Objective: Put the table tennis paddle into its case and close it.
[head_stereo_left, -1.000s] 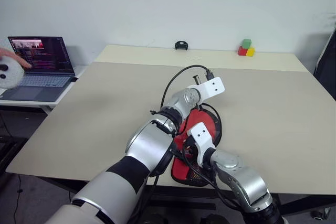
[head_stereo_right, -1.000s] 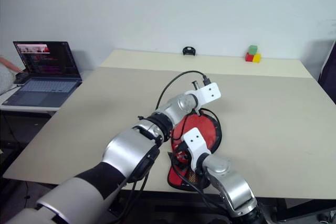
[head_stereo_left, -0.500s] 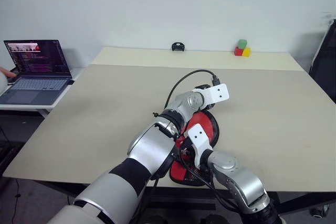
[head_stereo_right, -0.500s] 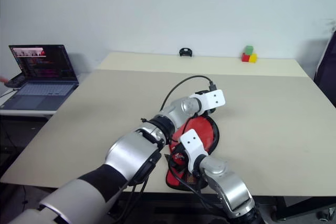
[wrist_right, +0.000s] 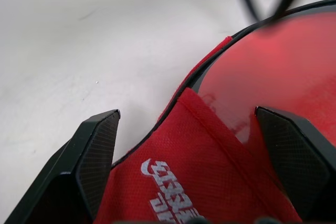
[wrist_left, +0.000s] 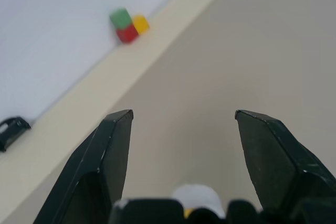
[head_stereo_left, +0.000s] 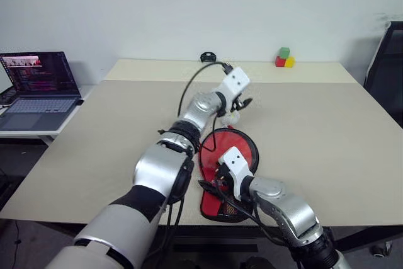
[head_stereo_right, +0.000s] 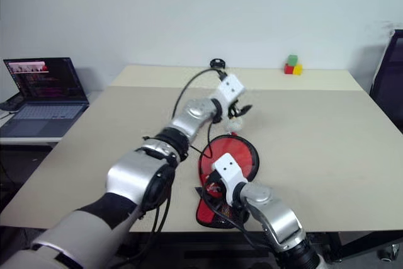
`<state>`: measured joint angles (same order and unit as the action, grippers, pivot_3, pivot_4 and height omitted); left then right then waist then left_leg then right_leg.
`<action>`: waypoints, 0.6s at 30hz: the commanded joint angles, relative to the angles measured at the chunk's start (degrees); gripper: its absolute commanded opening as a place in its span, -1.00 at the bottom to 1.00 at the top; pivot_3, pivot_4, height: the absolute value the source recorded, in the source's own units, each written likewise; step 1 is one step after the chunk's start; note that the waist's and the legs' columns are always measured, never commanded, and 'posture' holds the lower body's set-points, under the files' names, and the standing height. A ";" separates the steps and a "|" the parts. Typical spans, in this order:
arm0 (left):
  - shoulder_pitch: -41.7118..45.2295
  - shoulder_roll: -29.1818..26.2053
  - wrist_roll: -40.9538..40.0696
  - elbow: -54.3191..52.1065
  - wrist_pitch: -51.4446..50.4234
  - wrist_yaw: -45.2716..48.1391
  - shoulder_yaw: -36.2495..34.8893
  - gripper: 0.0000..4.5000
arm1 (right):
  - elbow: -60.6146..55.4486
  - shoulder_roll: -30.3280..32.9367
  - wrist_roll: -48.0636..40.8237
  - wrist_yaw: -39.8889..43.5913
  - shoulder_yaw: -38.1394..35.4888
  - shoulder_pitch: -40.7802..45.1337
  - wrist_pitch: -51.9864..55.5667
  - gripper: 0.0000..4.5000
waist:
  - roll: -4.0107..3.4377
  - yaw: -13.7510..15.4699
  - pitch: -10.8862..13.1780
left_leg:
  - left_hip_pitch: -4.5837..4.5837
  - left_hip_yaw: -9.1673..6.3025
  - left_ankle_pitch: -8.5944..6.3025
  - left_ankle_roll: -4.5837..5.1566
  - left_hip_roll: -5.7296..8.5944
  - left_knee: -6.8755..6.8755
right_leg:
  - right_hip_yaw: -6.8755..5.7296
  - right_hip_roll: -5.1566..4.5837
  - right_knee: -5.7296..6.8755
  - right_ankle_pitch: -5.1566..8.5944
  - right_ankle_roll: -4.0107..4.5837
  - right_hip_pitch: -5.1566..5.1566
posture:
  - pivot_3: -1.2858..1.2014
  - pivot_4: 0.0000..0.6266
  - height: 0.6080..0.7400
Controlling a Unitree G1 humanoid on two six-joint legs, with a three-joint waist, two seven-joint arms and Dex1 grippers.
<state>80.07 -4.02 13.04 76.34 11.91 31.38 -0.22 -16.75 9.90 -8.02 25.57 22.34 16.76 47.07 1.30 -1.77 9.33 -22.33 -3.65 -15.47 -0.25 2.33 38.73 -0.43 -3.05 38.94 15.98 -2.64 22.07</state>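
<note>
The case (head_stereo_left: 221, 201) lies near the table's front edge, a red and black paddle-shaped pouch. The red face of the table tennis paddle (head_stereo_left: 234, 150) shows in its round part; the handle is hidden. In the right wrist view a red fabric panel with white lettering (wrist_right: 173, 192) overlaps the glossy red face (wrist_right: 262, 77). My right gripper (wrist_right: 186, 145) hovers open over that panel at the narrow end of the case (head_stereo_right: 211, 203). My left gripper (head_stereo_left: 238, 109) hangs open and empty above the table, beyond the case, its fingers (wrist_left: 113, 150) wide apart.
Green, red and yellow blocks (head_stereo_left: 283, 58) and a small black object (head_stereo_left: 208, 58) sit at the table's far edge. A laptop (head_stereo_left: 36, 86) stands on a side table at the left. A black chair (head_stereo_left: 385, 61) is at the right.
My left gripper has opened and lifted off the case, moving up and away from it. The right gripper has stayed at the case. The camera view has shifted a little.
</note>
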 commanded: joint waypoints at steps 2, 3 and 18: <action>-5.39 -3.58 -6.39 -8.79 3.37 10.21 -2.11 0.50 | -2.02 4.23 -3.93 4.21 -1.48 -2.45 6.11 1.00 | -0.03 0.12 -0.02 | -0.03 0.00 0.00 0.00 0.01 0.00 | -0.01 -0.02 -0.05 0.01 -0.02 0.00 | 0.03 -0.52 1.00; -6.46 -3.91 -7.20 -10.22 3.12 10.92 -2.22 0.50 | -2.56 5.05 -4.54 4.96 -1.87 -2.35 6.14 1.00 | -0.03 0.09 -0.02 | -0.04 0.00 0.00 0.00 0.01 -0.01 | 0.00 -0.02 -0.05 0.01 -0.02 -0.01 | 0.03 -0.52 1.00; -47.99 -13.06 -23.89 -76.03 -33.90 22.51 4.43 0.50 | -16.14 18.65 -25.66 14.20 -24.39 4.33 18.18 1.00 | -0.18 1.45 0.12 | -0.50 -0.30 -0.01 -0.01 -0.03 0.04 | 0.02 -0.18 -0.20 0.03 0.10 0.20 | 0.03 -0.52 1.00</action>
<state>32.47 -15.87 -8.98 5.00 -20.28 52.19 3.13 -30.76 26.76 -30.57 37.76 1.26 19.94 64.36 1.13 -0.32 9.46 -22.82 -3.95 -15.48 -0.26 2.30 38.75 -0.42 -3.23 38.74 16.01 -2.54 22.27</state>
